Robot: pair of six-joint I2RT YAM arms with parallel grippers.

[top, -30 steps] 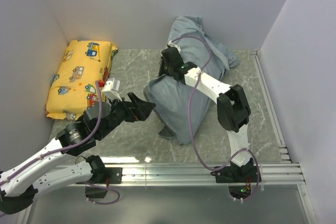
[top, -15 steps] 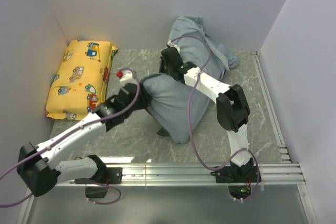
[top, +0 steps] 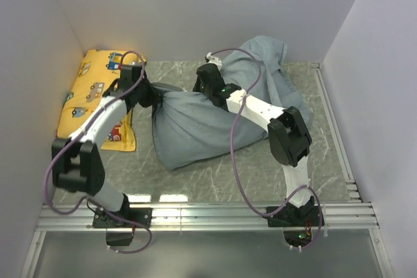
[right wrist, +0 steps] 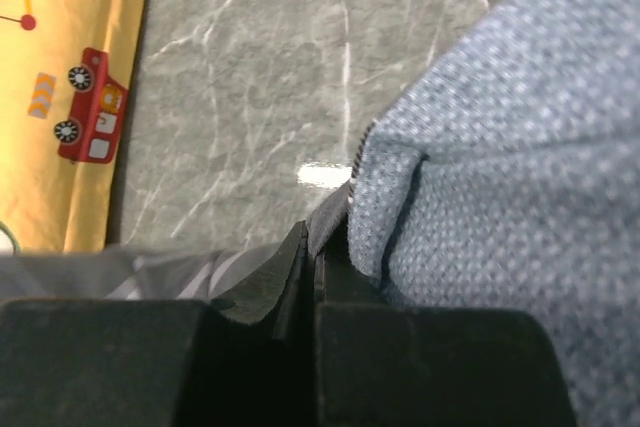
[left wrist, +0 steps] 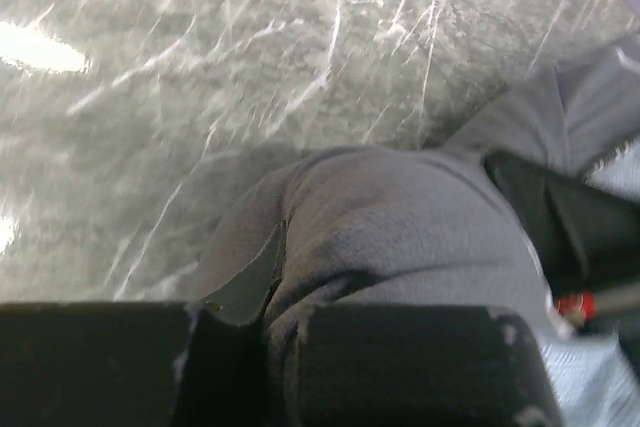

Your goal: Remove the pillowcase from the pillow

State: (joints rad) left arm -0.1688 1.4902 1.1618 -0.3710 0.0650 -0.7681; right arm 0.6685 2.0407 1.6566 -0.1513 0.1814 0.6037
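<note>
Squeezing bunched, soft blue-grey pillowcase [top: 195,125] w/ L claw [left wrist: 275,339]; pinching its dimpled woven fold w/ R claw [right wrist: 316,272], both closed on cloth; slumping lumpy across veined marble-look surface [top: 143,167].

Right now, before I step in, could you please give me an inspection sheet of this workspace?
Surface: grey marbled table, glare patches near the front.
Job's things: pillowcase bunched mid-table, trailing to the back wall; yellow pillow against the left wall.
Clutter: none.
Grippers: left gripper shut on the pillowcase's left end; right gripper shut on a pillowcase edge.
Cables: purple cable draped across the pillowcase; second purple cable loops beside the left arm.
Surroundings: pale walls on three sides; metal rails front and right.
</note>
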